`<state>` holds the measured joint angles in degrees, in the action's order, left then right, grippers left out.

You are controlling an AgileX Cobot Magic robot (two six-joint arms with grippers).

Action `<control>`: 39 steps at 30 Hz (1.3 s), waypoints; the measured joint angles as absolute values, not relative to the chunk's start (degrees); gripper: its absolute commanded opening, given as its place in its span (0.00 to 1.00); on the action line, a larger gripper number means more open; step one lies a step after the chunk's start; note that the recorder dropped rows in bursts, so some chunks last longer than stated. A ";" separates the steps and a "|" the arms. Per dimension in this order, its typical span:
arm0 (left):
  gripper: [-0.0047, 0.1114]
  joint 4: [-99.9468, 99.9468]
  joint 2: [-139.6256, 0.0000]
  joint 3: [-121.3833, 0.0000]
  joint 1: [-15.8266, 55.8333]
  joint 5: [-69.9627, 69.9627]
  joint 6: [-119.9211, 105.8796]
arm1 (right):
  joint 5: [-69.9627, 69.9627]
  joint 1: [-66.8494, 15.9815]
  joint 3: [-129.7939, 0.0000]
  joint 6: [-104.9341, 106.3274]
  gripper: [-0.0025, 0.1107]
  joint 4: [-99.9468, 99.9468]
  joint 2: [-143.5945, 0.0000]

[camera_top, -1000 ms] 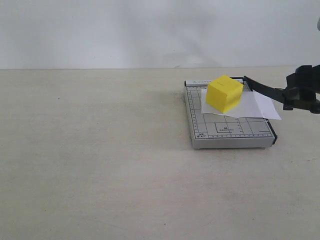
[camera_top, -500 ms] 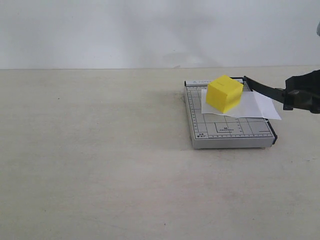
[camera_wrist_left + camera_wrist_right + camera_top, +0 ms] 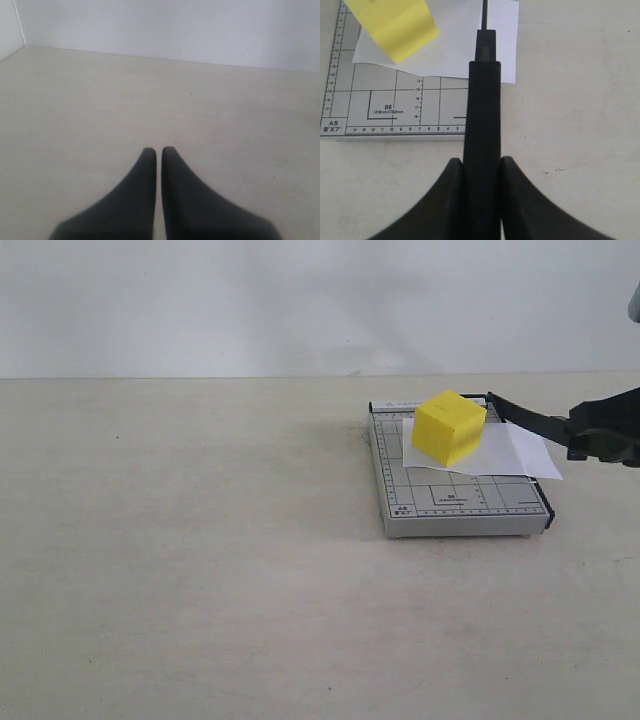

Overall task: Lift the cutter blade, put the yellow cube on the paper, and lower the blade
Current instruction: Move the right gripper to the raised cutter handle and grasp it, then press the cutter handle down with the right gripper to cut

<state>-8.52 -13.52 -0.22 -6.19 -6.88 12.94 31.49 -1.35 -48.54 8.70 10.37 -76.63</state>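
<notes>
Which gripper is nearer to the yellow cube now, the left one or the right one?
Right. The right gripper clamps the cutter blade beside the paper where the yellow cube sits. The left gripper, shut, has only table in its wrist view, no cube.

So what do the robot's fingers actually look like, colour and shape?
Both grippers are plain matte black. The left gripper has two smooth fingers, broad at the base and curving in to narrow rounded tips. The right gripper has fingers of the same flared shape. From the exterior view it looks dark and blocky. No cables, markings or labels show.
</notes>
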 measured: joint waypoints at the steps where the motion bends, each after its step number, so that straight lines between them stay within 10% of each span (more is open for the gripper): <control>1: 0.08 -8.52 -13.52 -0.22 -6.19 -6.88 12.94 | 31.49 -1.35 -48.54 8.70 0.02 10.37 -76.63; 39: 0.08 -8.52 -13.52 -0.22 -6.19 -6.66 12.94 | 15.40 -5.32 -34.42 25.24 0.02 21.49 -76.13</control>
